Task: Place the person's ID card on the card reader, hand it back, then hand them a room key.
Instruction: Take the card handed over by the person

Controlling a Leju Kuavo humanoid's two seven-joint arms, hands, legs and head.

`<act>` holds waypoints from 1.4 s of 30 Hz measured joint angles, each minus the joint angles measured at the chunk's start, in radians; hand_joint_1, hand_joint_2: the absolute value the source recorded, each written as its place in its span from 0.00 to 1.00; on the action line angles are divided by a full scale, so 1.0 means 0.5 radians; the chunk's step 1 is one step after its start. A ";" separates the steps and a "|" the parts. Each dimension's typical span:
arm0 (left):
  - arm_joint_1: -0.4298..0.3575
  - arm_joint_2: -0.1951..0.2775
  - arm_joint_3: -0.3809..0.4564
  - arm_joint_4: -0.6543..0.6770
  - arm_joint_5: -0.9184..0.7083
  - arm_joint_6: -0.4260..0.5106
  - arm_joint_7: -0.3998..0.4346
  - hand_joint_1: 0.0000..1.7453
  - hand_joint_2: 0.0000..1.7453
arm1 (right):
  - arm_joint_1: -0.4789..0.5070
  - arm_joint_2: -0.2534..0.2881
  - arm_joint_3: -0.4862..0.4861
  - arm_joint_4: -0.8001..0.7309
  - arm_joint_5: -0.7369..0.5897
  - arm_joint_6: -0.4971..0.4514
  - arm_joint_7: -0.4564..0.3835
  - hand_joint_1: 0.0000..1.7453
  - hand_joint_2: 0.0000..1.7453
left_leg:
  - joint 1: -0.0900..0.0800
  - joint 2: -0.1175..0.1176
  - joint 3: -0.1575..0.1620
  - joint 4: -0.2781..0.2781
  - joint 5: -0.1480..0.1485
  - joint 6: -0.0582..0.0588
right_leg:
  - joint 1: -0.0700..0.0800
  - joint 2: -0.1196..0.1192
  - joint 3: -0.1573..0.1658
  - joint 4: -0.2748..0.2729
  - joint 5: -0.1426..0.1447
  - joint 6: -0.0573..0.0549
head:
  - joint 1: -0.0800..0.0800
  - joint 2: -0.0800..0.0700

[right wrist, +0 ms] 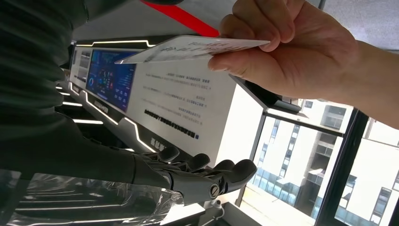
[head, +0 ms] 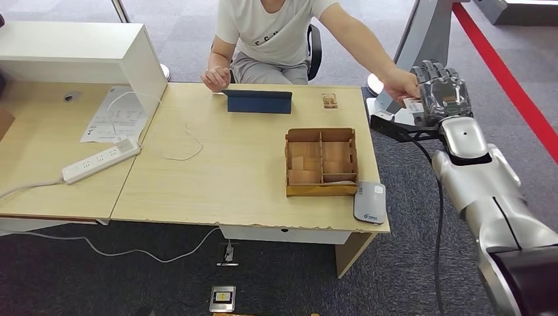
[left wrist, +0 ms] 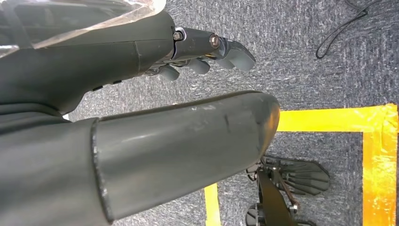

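Head view: the right hand (head: 442,89) was raised off the right end of the pale wooden desk (head: 217,171), its dark fingers seen from behind. A seated person's hand (head: 399,84) was stretched out to it, holding a small white ID card (head: 412,105) just beside the robot's fingers; whether they touched the card could not be told here. On the desk were seen an open wooden box with compartments (head: 321,162), a flat white card reader (head: 369,203) at the near right corner just beside the box, a dark blue folded stand (head: 258,101), a white power strip (head: 101,160) and a printed paper sheet (head: 113,118).

Left wrist view: the left hand (left wrist: 207,52) was seen hanging above grey carpet (left wrist: 301,61) marked with yellow tape (left wrist: 329,117), its fingers open and holding nothing.

Right wrist view: the card (right wrist: 193,48) was pinched in the person's hand (right wrist: 291,47), apart from the robot's fingers (right wrist: 211,172), which were spread and holding nothing.
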 joint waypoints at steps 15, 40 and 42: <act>0.000 -0.012 -0.043 0.000 -0.029 0.000 -0.008 0.00 0.00 | -0.013 0.017 0.012 0.000 0.010 -0.001 0.007 0.00 1.00 | 0.000 0.000 0.000 0.000 0.000 0.000 | 0.000 0.000 0.000 0.000 0.000 0.000 | 0.000 0.000; 0.001 -0.017 -0.095 0.001 -0.039 -0.008 -0.025 0.00 0.00 | -0.011 0.000 0.014 0.000 -0.024 0.020 -0.006 1.00 1.00 | 0.000 0.000 0.000 0.000 0.000 0.000 | 0.000 0.000 0.000 0.000 0.000 0.000 | 0.000 0.000; 0.001 -0.017 -0.097 0.001 -0.038 -0.008 -0.026 0.00 0.00 | -0.011 0.000 0.014 0.000 -0.030 0.022 -0.008 1.00 1.00 | 0.000 0.000 0.000 0.000 0.000 0.000 | 0.000 0.000 0.000 0.000 0.000 0.000 | 0.000 0.000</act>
